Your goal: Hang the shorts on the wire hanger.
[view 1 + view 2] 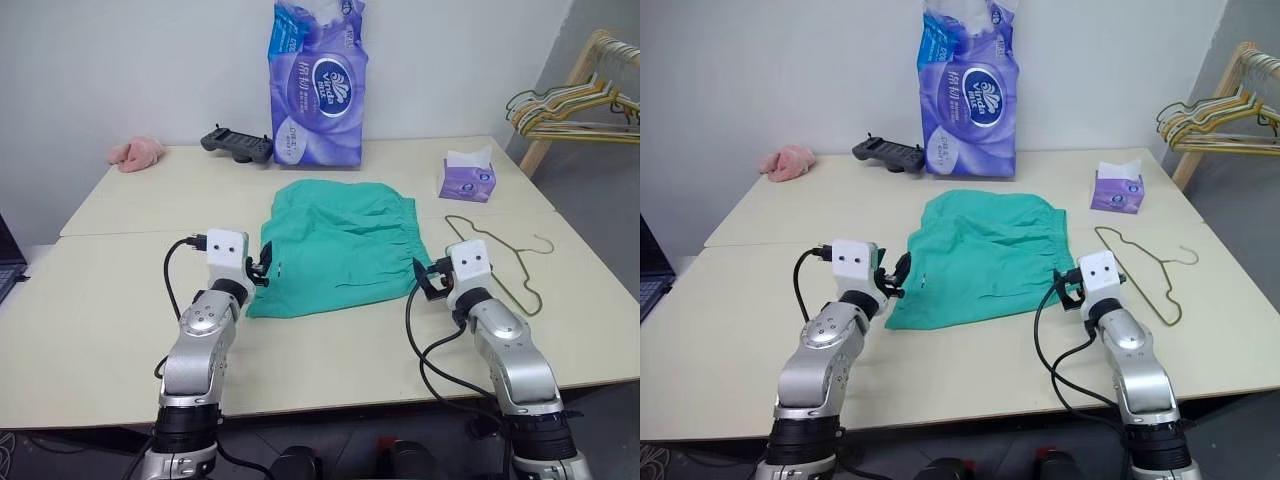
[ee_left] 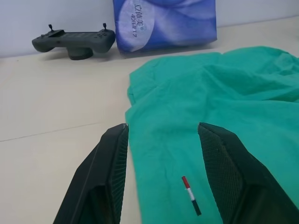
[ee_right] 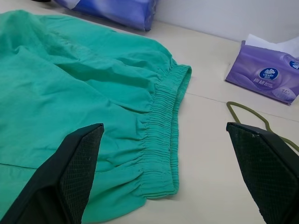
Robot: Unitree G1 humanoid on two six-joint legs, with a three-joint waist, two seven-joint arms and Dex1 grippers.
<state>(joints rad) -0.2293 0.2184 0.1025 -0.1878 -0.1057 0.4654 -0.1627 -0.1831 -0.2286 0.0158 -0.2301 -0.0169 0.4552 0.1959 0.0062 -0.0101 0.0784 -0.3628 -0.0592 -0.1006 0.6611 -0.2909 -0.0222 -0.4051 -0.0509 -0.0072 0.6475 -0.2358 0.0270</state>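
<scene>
The teal-green shorts (image 1: pixel 335 245) lie flat on the table (image 1: pixel 110 300), their gathered waistband (image 3: pixel 163 121) along the right side. To their right lies the thin olive wire hanger (image 1: pixel 500 262), hook pointing right. My left gripper (image 2: pixel 162 126) is level at the shorts' near left edge. Its fingers (image 2: pixel 110 177) are open, with the cloth's edge lying beyond and below them, not pinched. My right gripper (image 3: pixel 164 126) is level at the near right corner. It is open wide, with the waistband's end beyond and below its fingers (image 3: pixel 77 163). The hanger's wire (image 3: pixel 247 112) lies just past its right finger.
A tall purple tissue pack (image 1: pixel 320 85) stands behind the shorts, with a dark game controller (image 1: pixel 236 143) to its left. A small purple tissue box (image 1: pixel 466 178) sits back right, a pink cloth lump (image 1: pixel 137 152) back left. A rack of coloured hangers (image 1: pixel 575 105) stands off the table's right corner.
</scene>
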